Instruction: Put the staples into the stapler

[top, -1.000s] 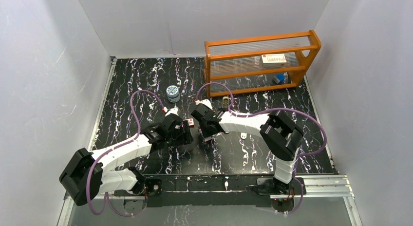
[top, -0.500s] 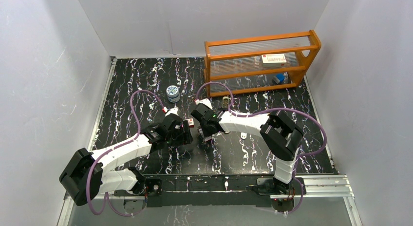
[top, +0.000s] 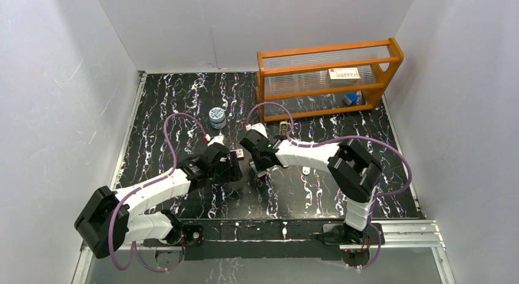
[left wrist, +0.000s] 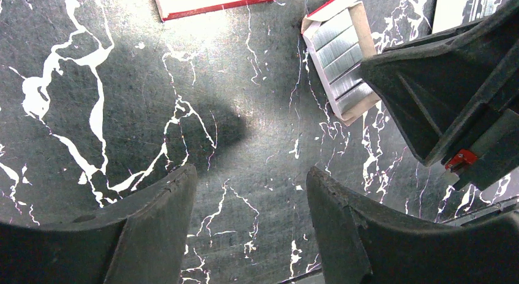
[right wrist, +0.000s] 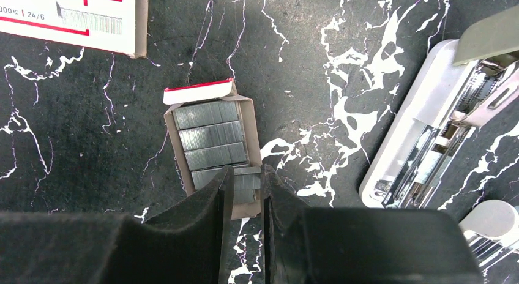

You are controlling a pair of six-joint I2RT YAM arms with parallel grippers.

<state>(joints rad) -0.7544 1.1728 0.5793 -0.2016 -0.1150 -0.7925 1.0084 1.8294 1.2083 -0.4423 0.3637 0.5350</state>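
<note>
Midway between the worktop's (right wrist: 306, 51) side edges, the left gripper (left wrist: 250, 180) hovers, jaws apart, likely giving room. The right gripper (right wrist: 243, 174) clamps the staples (right wrist: 211, 137) in their tray (right wrist: 251, 128), the stapler (right wrist: 422, 155) lying open just right for loading.

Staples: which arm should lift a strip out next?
Right. Its end effector pinches the near end of the silver-grey ridged staples in their open cardboard tray; the left end effector hangs open over bare tabletop beside it.
</note>
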